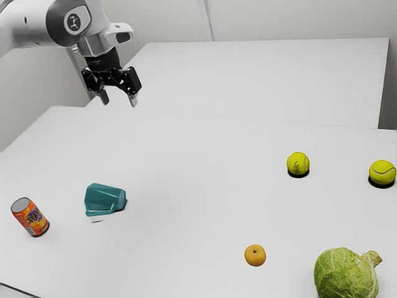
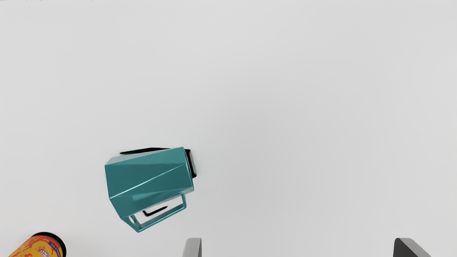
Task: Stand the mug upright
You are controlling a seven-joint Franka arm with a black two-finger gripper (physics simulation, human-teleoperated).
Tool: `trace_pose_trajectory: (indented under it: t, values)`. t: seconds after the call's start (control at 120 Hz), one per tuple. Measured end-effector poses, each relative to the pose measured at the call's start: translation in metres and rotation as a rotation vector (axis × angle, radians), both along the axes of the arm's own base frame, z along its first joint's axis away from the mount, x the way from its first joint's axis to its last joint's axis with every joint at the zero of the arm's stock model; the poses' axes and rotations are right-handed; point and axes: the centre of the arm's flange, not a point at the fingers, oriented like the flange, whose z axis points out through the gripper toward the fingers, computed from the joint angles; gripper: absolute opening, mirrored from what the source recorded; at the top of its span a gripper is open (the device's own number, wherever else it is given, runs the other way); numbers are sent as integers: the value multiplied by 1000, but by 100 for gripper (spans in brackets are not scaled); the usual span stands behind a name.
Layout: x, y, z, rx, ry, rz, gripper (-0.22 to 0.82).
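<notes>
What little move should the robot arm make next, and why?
Probably shift the open, black, two-fingered pincer sideways until it is over the teal, faceted, handled mug. The mug lies on its side on the smooth white table, and the wrist view shows it outside the gap between the fingers.

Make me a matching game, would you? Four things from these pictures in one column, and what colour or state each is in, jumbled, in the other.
1. mug
2. drink can
3. gripper
4. cabbage

A. black, open, raised in the air
B. teal, lying on its side
C. green and leafy
D. orange, with a greyish top

Pairs: 1-B, 2-D, 3-A, 4-C
</notes>
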Motion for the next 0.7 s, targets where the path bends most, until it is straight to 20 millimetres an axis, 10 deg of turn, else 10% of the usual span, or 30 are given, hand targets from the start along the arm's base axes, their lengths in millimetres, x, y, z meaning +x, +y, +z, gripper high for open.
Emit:
trace_pose_trajectory:
  t: [0.442, 0.7]
  values:
    - [-25, -11, -17, 0, 10, -17, 58]
    - [-37, 51, -34, -38, 28, 73, 58]
